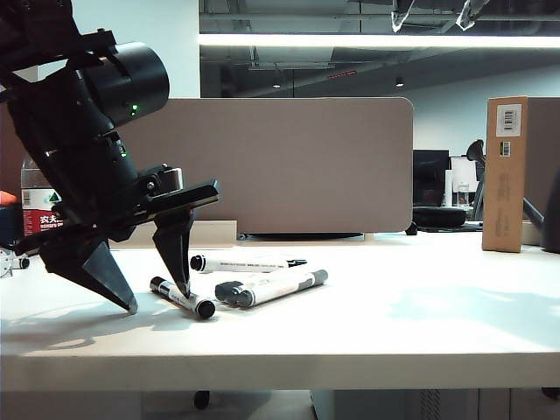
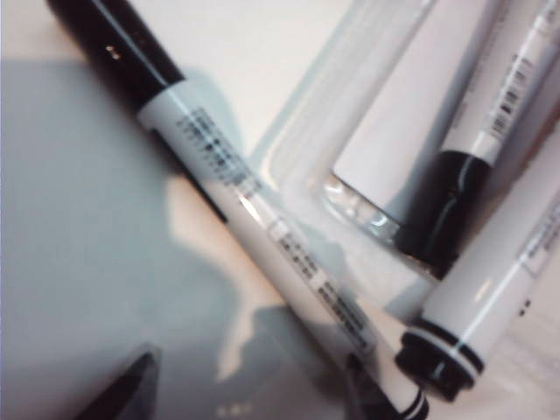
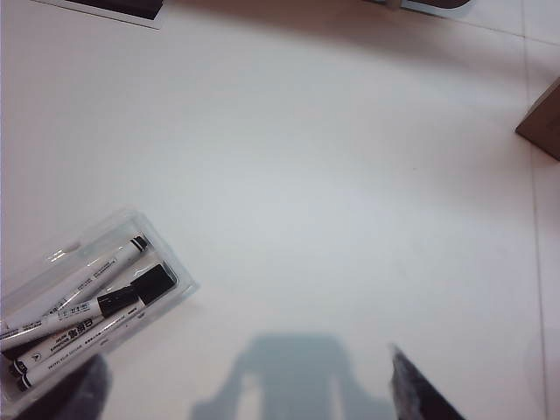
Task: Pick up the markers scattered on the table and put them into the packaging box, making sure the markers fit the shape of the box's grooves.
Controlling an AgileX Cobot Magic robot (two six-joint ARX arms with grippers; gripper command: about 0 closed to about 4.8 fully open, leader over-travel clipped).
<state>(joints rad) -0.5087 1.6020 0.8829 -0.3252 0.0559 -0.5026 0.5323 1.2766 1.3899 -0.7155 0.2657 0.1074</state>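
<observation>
A loose marker, white with a black cap, lies on the table in front of the packaging box. My left gripper is down at the table, open, one fingertip beside the marker and the other on bare table. The clear packaging box holds four markers. My right gripper hangs open high over bare table, the box off to one side of it. Its fingertips poke in at the exterior view's top edge.
A tall brown cardboard box stands at the back right; its corner shows in the right wrist view. A brown-grey partition panel runs behind the table. A water bottle stands behind the left arm.
</observation>
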